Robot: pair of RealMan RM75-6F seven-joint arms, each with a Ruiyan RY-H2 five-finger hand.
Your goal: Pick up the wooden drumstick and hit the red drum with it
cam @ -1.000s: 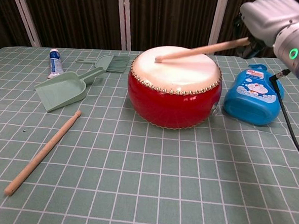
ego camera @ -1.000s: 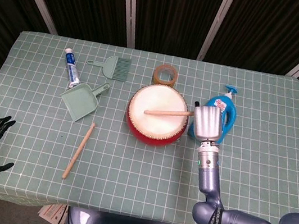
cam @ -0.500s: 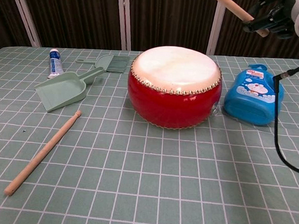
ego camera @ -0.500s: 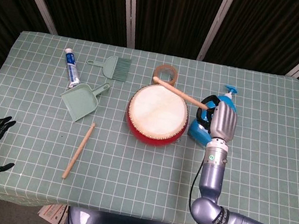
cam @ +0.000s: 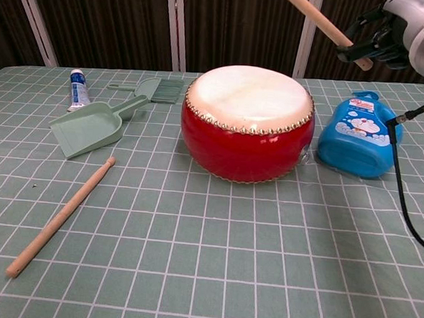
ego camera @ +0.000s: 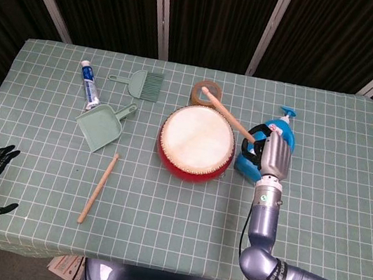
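The drumstick (cam: 322, 21) is gripped by its end in the right hand (cam: 381, 40) and held raised, tilted above the drum (cam: 247, 122), seemingly so a downward strike is possible.

dustpan (ego camera: 100, 127) left of drum (ego camera: 197, 142), bottle (ego camera: 275, 146) right, tape (ego camera: 207, 93) behind

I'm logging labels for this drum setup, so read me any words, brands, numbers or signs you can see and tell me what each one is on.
Nothing here reads clearly enough to quote.
Blue pump bottle: cartoon character label with small print, too blurred to read.
Toothpaste tube: blue and white printing, too small to read.
Right arm's black band near the elbow: white lettering, too small to read.
Red drum, tape roll, dustpan: no text visible.
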